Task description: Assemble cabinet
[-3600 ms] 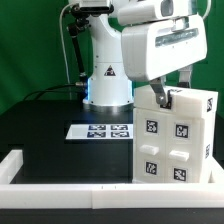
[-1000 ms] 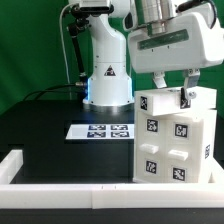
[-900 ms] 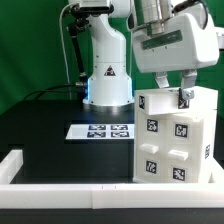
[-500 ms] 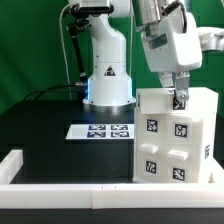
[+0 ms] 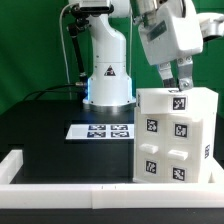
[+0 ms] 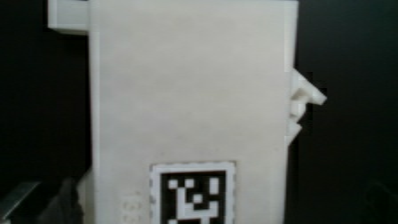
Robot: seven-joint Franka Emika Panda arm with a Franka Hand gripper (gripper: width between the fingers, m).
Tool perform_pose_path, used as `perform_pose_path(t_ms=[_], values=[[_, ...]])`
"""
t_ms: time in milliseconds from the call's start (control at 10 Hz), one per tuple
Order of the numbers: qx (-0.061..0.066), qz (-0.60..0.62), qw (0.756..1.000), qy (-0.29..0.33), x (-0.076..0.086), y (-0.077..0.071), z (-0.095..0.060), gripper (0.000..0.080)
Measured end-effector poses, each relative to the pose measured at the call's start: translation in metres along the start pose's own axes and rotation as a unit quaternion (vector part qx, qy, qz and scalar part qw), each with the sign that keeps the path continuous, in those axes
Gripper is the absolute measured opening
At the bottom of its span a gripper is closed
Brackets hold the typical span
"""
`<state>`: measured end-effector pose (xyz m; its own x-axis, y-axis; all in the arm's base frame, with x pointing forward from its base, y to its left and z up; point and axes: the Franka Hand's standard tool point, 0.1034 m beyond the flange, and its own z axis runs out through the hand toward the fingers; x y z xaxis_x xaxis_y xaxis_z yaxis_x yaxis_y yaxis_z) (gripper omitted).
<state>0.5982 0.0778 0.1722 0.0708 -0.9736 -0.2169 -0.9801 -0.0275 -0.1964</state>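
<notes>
seemingly, cabinet (image 5: pixel 176 136) just under gripper (image 5: pixel 176 84)

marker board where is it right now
In the exterior view the marker board lies flat on the black table, in front of the robot's base and just to the exterior view's left of the cabinet.

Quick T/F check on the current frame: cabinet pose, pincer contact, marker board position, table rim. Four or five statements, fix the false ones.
1. The cabinet stands on the black table. True.
2. The pincer is clamped on a loose panel lifted clear of the cabinet. False: it carries nothing visible and sits just above the cabinet's top edge.
3. The marker board lies flat on the table, on the exterior view's left of the cabinet. True.
4. The marker board leans against the robot base. False: it lies flat in front of the base.
5. A low white rim borders the table's near edge. True.
</notes>
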Motion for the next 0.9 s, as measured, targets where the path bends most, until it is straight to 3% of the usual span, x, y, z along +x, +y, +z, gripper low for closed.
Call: perform_pose_path(t_ms=[300,600,700,900], values=[[0.006,0.011,1.0,-0.006,0.0031,-0.0036,-0.0028,0.0797],[0.003,-0.015,1.0,-0.004,0.0024,-0.0029,-0.0018,0.0797],[-0.011,-0.116,0.993,-0.006,0.0006,-0.0027,-0.0023,0.0797],[-0.018,-0.247,0.969,-0.014,0.0017,-0.0059,-0.0043,0.0797]])
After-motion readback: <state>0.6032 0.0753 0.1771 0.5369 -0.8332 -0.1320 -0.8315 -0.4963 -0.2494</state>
